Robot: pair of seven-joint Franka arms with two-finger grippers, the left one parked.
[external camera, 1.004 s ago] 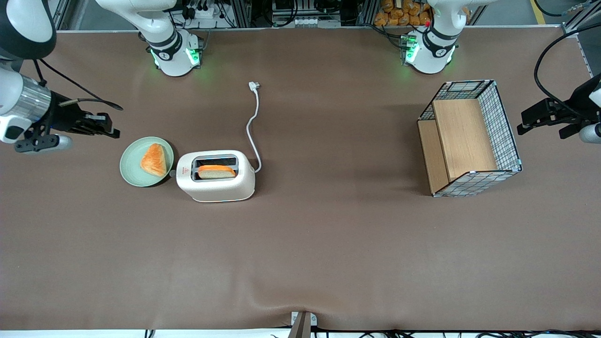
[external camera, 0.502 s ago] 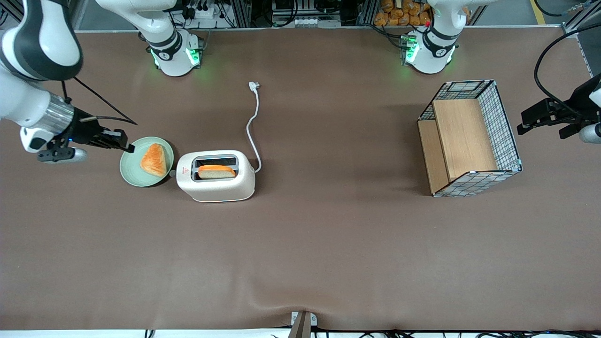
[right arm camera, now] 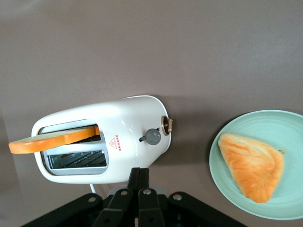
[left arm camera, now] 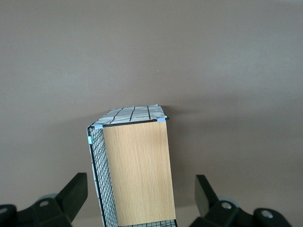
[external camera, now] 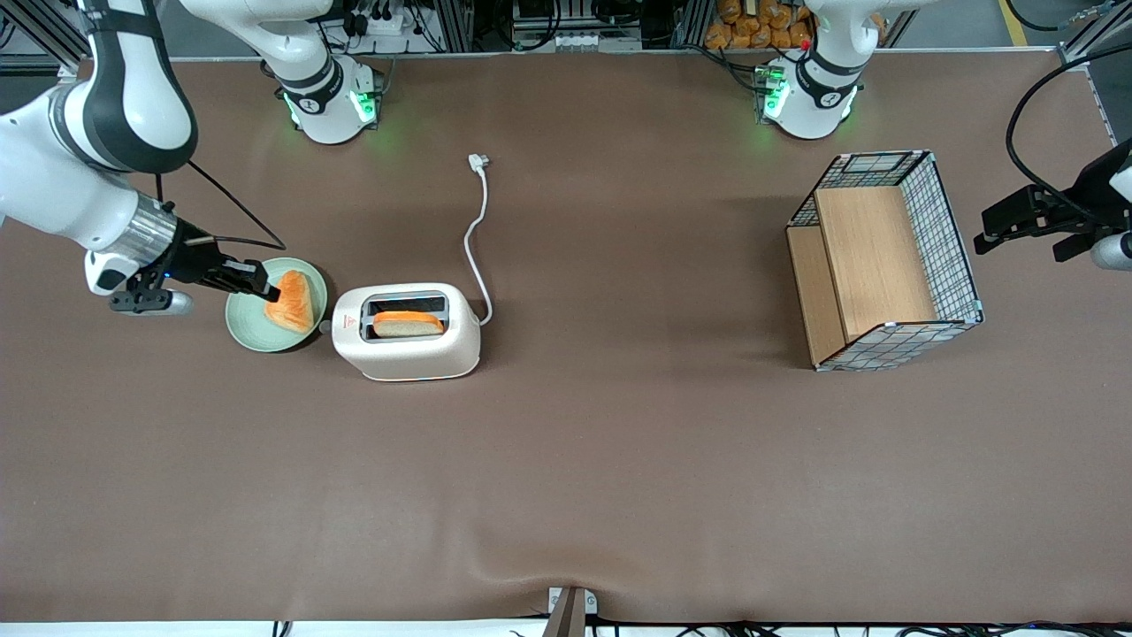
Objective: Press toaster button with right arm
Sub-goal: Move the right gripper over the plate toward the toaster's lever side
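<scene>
Above plate (external camera: 243,326) edge – tool (external camera: 265,289) pressed together, short of toaster (external camera: 407,332) button (right arm camera: 152,136).

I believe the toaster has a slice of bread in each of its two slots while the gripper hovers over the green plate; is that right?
Not quite: only one slot of the toaster holds a slice of bread; the other is empty, as the right wrist view shows. The rest stands: the gripper hovers over the green plate, fingers shut, in the front view.
</scene>
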